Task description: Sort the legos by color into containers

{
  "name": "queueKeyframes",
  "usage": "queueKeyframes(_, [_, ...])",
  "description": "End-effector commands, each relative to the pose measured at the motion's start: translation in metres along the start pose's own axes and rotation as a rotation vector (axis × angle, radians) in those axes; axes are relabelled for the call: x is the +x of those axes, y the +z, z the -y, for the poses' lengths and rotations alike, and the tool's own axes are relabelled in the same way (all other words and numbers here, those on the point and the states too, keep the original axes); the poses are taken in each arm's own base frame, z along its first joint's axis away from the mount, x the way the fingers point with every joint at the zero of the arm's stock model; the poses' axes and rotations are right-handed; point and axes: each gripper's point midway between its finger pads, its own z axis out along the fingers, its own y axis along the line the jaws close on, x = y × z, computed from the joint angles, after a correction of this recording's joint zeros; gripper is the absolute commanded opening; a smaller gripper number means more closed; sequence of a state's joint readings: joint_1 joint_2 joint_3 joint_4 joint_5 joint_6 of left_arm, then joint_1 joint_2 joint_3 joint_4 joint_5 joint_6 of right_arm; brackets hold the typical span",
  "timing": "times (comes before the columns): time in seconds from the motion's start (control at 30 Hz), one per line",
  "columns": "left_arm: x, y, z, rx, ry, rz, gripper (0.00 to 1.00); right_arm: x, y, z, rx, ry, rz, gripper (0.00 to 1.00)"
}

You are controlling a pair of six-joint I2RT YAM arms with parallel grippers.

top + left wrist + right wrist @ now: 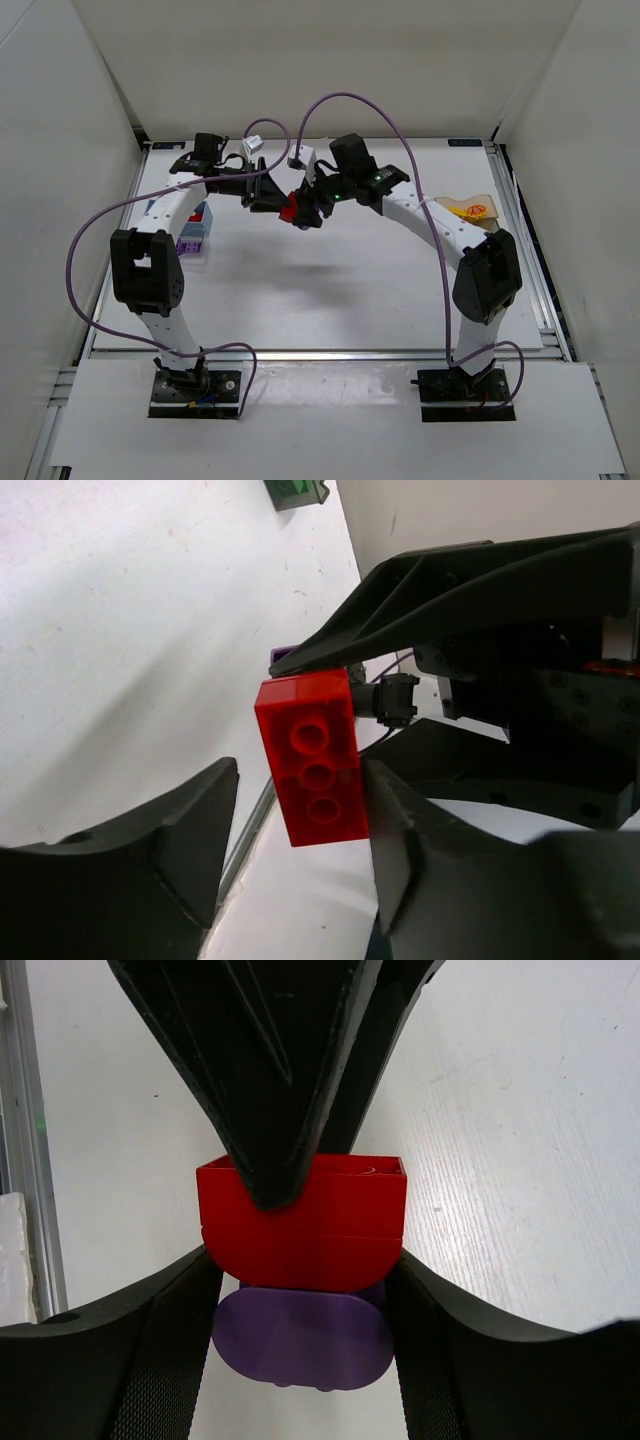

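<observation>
Red lego brick (300,1225), purple lego (300,1338) beneath, is clamped aloft by inward-arched right gripper (303,1275) and straddled by parted left gripper (303,800).

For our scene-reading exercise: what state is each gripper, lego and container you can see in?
Right gripper: fingers shut on the red lego.
Left gripper: open, one finger touching the red lego.
Red lego: held above the table.
Purple lego: stuck against the red lego.
Green lego: lying in a container.
Tan container: open, something yellow inside.
</observation>
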State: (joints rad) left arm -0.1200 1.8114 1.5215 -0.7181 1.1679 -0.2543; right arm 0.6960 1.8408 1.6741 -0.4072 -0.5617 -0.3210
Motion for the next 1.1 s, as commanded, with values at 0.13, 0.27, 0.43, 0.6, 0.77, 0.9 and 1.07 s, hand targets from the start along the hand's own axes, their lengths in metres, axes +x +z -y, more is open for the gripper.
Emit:
queueKeyframes(0.13, [-0.003,0.000,0.018,0.059,0.087,-0.003,0.53,-0.035,-0.007,0.002,0.019,-0.056,0.080,0.00])
queueKeyframes(0.27, [-0.005,-0.003,0.024,0.057,0.119,0.005,0.42,-0.028,-0.005,0.005,0.031,-0.061,0.062,0.00])
queueKeyframes(0.43, [-0.014,-0.016,0.024,0.013,0.147,0.053,0.31,-0.012,-0.006,0.007,0.047,-0.073,0.023,0.00])
queueKeyframes(0.6, [-0.034,-0.049,0.011,-0.059,0.150,0.151,0.28,0.006,-0.015,0.010,0.059,-0.055,-0.012,0.00])
queueKeyframes(0.77, [-0.056,-0.093,-0.001,-0.119,0.134,0.264,0.27,0.019,-0.027,0.020,0.082,-0.035,-0.032,0.00])
queueKeyframes(0.9, [-0.067,-0.127,-0.013,-0.246,0.151,0.360,0.24,0.023,-0.030,0.024,0.093,-0.013,-0.035,0.00])
queueKeyframes(1.07, [-0.058,-0.138,-0.023,-0.304,0.162,0.363,0.23,0.019,-0.029,0.032,0.096,0.026,-0.018,0.00])
